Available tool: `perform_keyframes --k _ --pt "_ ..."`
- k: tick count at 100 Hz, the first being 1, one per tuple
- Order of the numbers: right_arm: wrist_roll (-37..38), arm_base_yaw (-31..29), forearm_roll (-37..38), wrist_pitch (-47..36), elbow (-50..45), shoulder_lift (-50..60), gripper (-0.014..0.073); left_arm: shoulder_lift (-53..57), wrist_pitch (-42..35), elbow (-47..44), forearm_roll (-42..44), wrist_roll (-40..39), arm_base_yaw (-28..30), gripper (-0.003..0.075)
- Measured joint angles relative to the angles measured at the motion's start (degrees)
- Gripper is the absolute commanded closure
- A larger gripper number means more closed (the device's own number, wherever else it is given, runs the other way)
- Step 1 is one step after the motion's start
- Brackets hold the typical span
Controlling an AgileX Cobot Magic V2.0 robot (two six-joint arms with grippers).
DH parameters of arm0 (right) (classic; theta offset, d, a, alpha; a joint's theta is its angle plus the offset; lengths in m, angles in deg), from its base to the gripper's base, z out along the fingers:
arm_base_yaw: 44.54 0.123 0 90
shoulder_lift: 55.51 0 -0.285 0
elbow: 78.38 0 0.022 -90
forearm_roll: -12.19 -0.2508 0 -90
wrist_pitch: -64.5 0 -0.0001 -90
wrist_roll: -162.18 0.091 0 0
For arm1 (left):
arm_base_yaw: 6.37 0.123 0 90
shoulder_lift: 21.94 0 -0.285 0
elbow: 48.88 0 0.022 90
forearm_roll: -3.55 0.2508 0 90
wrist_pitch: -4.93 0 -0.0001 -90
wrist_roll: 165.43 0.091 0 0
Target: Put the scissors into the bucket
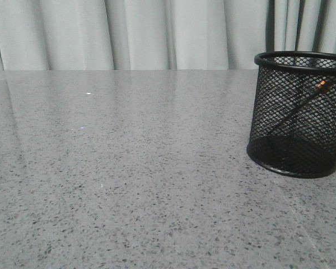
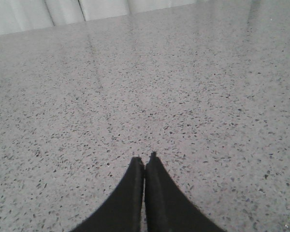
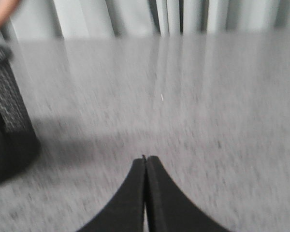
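Observation:
The black wire-mesh bucket (image 1: pixel 298 115) stands upright on the grey speckled table at the right of the front view. The scissors (image 1: pixel 311 95) lean inside it, blades down, with an orange-lined handle near the rim, seen through the mesh. The bucket's side also shows, blurred, at the edge of the right wrist view (image 3: pixel 7 125). My left gripper (image 2: pixel 145 162) is shut and empty above bare table. My right gripper (image 3: pixel 145 159) is shut and empty, away from the bucket. Neither gripper shows in the front view.
The grey speckled table (image 1: pixel 129 168) runs back to pale curtains (image 1: pixel 145 33). A small white speck (image 1: pixel 88 93) lies far back on the left. A blurred pinkish shape (image 3: pixel 2 10) sits at the corner of the right wrist view above the bucket.

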Motion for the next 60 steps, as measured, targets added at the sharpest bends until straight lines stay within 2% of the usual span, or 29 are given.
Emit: perform_keyframes --k 6,60 --pt "0.0 -0.11 0.0 2.34 0.0 0.0 0.0659 0.0 0.0 0.0 0.0 0.0 0.0 0.0741" --pt "0.0 -0.11 -0.08 2.45 0.11 0.0 0.0659 0.0 0.0 0.0 0.0 0.0 0.0 0.0741"
